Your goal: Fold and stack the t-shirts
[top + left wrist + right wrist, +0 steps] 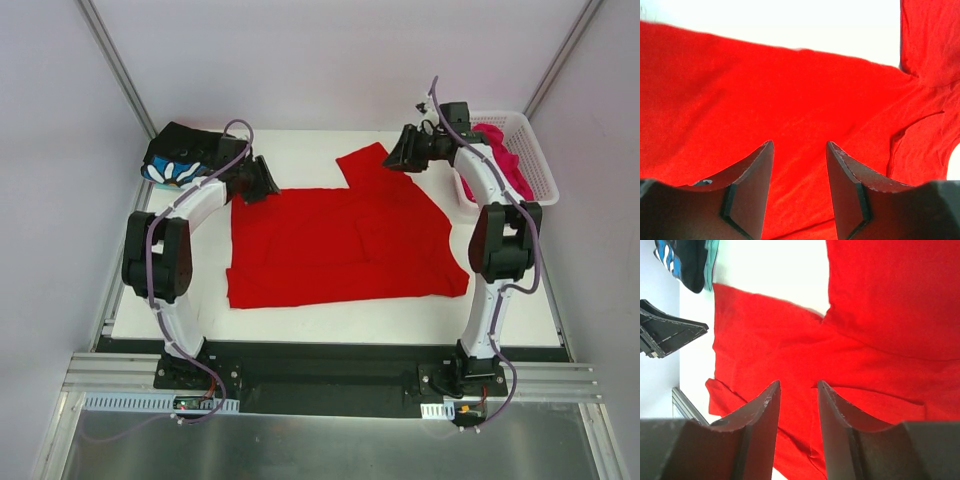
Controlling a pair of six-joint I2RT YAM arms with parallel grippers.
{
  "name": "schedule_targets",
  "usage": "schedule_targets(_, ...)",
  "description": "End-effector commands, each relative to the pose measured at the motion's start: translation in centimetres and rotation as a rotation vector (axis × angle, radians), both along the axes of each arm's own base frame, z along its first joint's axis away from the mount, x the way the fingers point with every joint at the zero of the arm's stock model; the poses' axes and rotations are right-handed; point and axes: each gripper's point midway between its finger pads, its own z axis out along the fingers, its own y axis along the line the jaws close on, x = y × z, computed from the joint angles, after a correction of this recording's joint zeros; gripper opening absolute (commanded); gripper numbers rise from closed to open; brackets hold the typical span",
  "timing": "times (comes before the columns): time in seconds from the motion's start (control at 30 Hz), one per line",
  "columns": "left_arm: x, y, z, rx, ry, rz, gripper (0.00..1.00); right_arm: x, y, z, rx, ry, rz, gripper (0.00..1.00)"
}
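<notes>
Your left gripper (800,150) and right gripper (798,387) are hovering released and empty over the red t-shirt (340,240). The black floral t-shirt (180,155) is lying far-left, and the pink t-shirt (505,165) is sitting in the basket (538,150).

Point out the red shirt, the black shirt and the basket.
Red shirt (340,245): top view, middle of its body.
Black shirt (180,150): top view, black upper part.
Basket (540,163): top view, right wall.

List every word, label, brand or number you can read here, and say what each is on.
None can be read. The red t-shirt is plain, the black t-shirt shows only a blue-and-white flower print, and the white basket bears no visible label.
</notes>
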Motion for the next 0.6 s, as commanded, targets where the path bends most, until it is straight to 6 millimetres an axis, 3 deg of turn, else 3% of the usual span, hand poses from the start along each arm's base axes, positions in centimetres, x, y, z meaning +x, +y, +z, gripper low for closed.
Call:
schedule_targets(0.0, 2.5, 0.4, 0.6, 0.012, -0.047, 0.002, 0.46, 2.2, -1.5, -0.5, 0.061, 0.020, -0.033, 0.39)
schedule_targets(0.23, 3.9, 1.1, -0.5, 0.009, -0.019, 0.048, 0.47, 5.6, -2.9, -2.9, 0.199, 0.094, -0.101, 0.39)
schedule_targets(0.43, 3.6, 1.6, -1.6, 0.008, 0.013, 0.059, 0.49, 6.7, -3.2, -4.1, 0.213, 0.120, -0.125, 0.40)
schedule_targets(0.5, 3.2, 1.4, -0.8, 0.005, 0.001, 0.056, 0.50, 6.4, -3.1, -4.3, 0.182, 0.131, -0.114, 0.40)
schedule_targets(0.53, 3.2, 1.7, -0.4, 0.032, -0.017, 0.070, 0.50, 5.2, -3.5, -5.2, 0.123, 0.199, -0.140, 0.39)
schedule_targets(0.57, 2.9, 1.9, -0.2, 0.060, -0.028, 0.075, 0.52, 4.6, -3.2, -4.9, 0.073, 0.196, -0.131, 0.38)
